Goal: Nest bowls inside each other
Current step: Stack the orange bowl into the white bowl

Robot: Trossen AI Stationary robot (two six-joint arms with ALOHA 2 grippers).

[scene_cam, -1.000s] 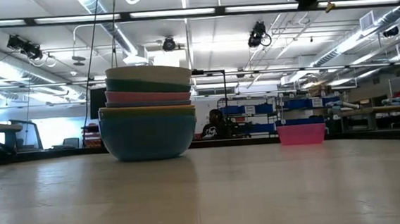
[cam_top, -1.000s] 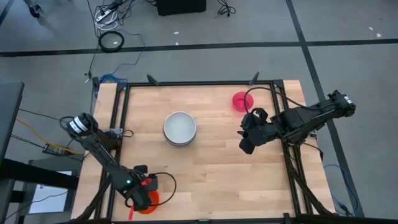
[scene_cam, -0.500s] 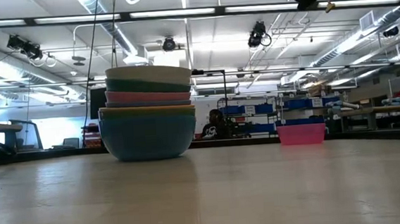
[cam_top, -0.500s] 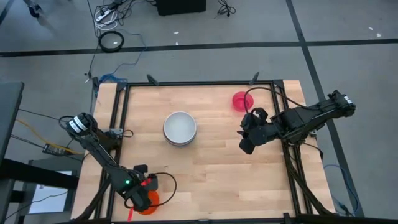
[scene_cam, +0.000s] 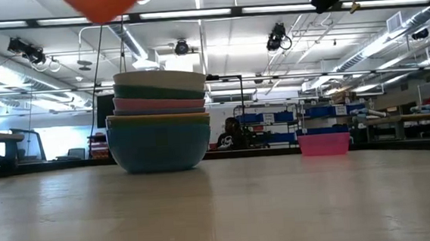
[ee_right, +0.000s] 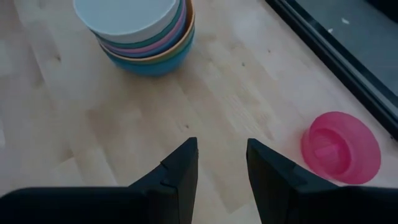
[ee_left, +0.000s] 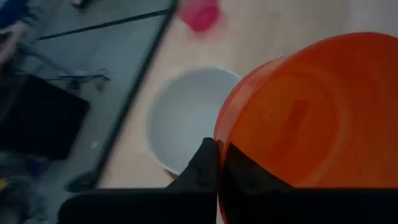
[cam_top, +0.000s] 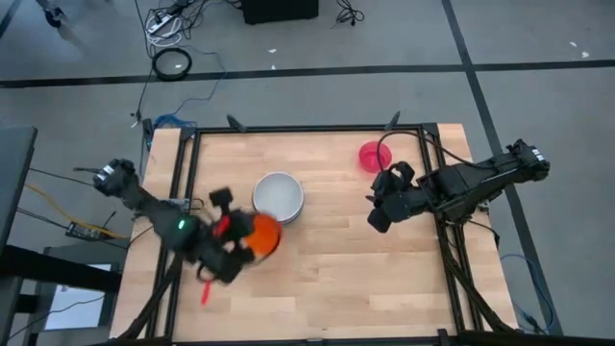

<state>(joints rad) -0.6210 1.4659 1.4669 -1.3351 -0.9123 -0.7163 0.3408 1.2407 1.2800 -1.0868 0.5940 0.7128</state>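
A red-orange bowl (cam_top: 263,234) hangs above the table just near-left of the stack of nested bowls (cam_top: 279,197), and my left gripper (cam_top: 233,245) is shut on it. In the low view the bowl (scene_cam: 104,0) shows high above the stack (scene_cam: 159,132), whose blue bottom bowl rests on the table and whose top bowl is white (ee_left: 183,115). A small magenta bowl (cam_top: 373,156) stands on its base at the far right. Near it, above the table, my right gripper (ee_right: 222,149) is open and holds nothing. My left gripper pinches the red-orange bowl's wall at the rim (ee_left: 222,134). One finger (ee_left: 208,163) lies on one side of the wall, and the other shows darkly through the orange plastic. The bowl is lifted clear of the table and tilted.
Black frame rails (cam_top: 188,154) run along the table's edges. Bare wood (cam_top: 336,279) lies between the stack and the near edge. My right arm (cam_top: 461,187) reaches in from the right side.
My left gripper has risen from the table's near-left corner with the red-orange bowl. It has swung toward the far edge and the right, up to the stack, tipping as it went. The bowl is now lifted clear of the table and tilted.
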